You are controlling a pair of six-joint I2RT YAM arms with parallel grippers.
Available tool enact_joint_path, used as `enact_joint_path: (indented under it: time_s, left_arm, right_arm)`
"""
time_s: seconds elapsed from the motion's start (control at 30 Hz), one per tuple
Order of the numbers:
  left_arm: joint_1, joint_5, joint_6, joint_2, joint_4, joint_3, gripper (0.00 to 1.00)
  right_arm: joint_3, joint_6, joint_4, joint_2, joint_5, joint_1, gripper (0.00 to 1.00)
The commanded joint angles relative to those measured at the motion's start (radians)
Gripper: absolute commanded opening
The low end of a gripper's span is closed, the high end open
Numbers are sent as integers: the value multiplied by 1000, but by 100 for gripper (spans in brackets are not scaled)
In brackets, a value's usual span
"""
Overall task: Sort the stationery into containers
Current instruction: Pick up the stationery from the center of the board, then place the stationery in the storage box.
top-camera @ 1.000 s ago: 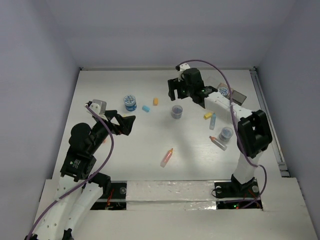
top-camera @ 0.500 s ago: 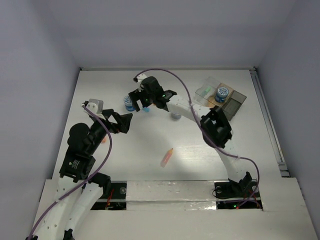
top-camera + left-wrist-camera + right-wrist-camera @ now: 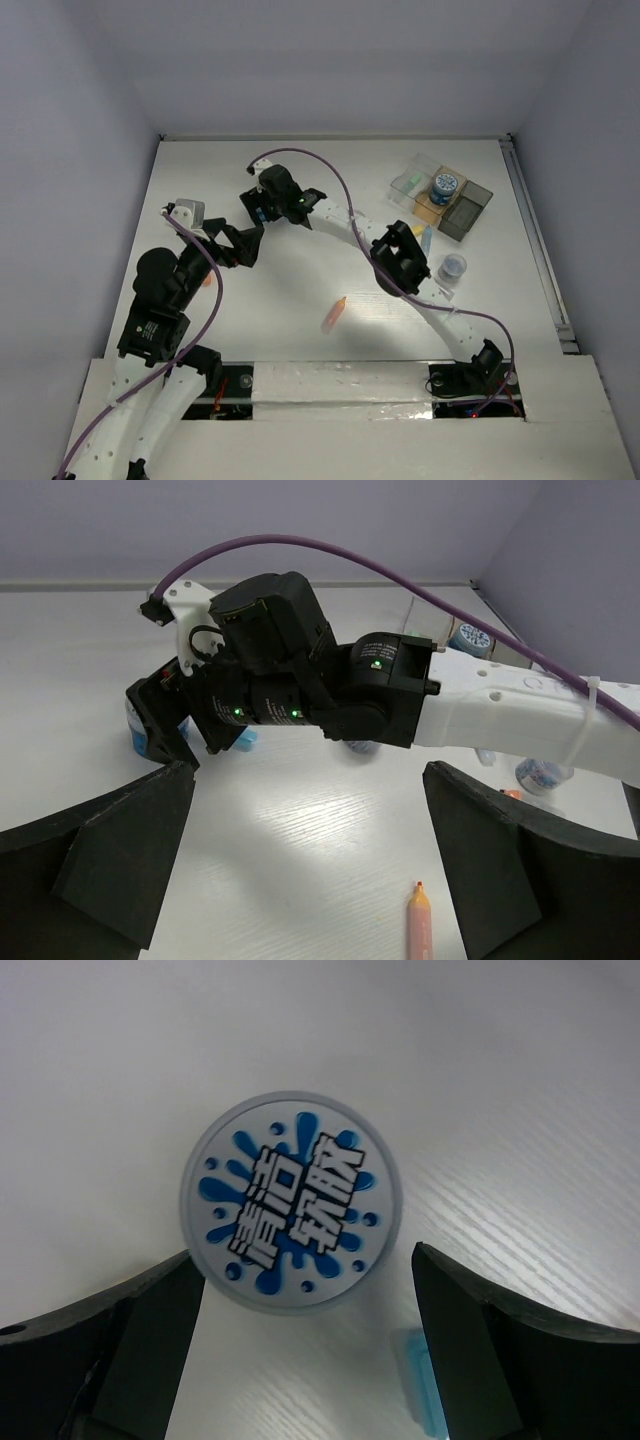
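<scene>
Jar: a small round jar with a blue-and-white splashed lid (image 3: 290,1215) stands lid-up on the white surface (image 3: 500,1080), between the right fingers (image 3: 100,1360).
Right fingers: spread wide on either side of the jar, not clamped. One is clearly off the lid. The other is close to its rim, and I cannot tell whether it touches.
Blue eraser (image 3: 420,1390): lies just beside the jar, near the inner edge of one right finger.
Left fingers (image 3: 110,860): spread wide with nothing between them, above the surface. The right fingers and the jar are well below and beyond them.
Pink-orange stick (image 3: 333,314): lies on the surface well below the left fingers.
Clear box (image 3: 412,180) and dark tray (image 3: 465,212): side by side, well apart from both pairs of fingers.
Second jar (image 3: 442,186): stands where the box and tray meet. I cannot tell which of them holds it.
Grey-lidded jar (image 3: 452,267): on the surface, well apart from all the fingers.
</scene>
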Motion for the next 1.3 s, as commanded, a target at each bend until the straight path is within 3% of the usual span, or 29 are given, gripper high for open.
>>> enact_joint_path:
  time_s: [0.0, 0.1, 0.2, 0.3, 0.37, 0.4, 0.6, 0.7, 0.73, 0.8, 1.0, 1.1, 1.27]
  left_arm:
    - [-3, 2, 3, -6, 35, 39, 99]
    - [-3, 2, 3, -7, 37, 39, 99]
    - [-3, 5, 3, -7, 37, 37, 99]
    - [-3, 5, 3, -7, 37, 37, 99]
    - [-3, 5, 3, -7, 37, 37, 99]
    - [-3, 5, 1, -7, 37, 37, 99]
    - [-3, 6, 3, -7, 38, 34, 99]
    - [-3, 11, 3, -12, 38, 33, 99]
    - [-3, 13, 3, -15, 38, 33, 99]
    - [-3, 23, 3, -21, 40, 31, 99]
    - [-25, 23, 1, -58, 38, 30, 99]
    - [-45, 19, 3, -67, 37, 31, 99]
    - [-75, 14, 6, -64, 35, 33, 99]
  right_arm:
    - [67, 35, 108, 17, 70, -6, 89]
    - [100, 30, 126, 37, 89, -6, 90]
    - [110, 27, 142, 51, 92, -6, 81]
    - [96, 30, 169, 51, 81, -6, 56]
    - [93, 38, 180, 44, 93, -6, 51]
    - [76, 41, 191, 33, 93, -6, 44]
    - [-100, 90, 373, -203, 86, -19, 40]
    - [-302, 115, 480, -356, 81, -63, 40]
    - [-382, 124, 520, -481, 87, -77, 40]
    - [-620, 133, 594, -605, 107, -134, 40]
    - [-1126, 210, 505, -1016, 176, -392, 39]
    - [-1299, 228, 461, -1180, 220, -504, 38]
    - [-1355, 202, 387, -1263, 323, -644, 38]
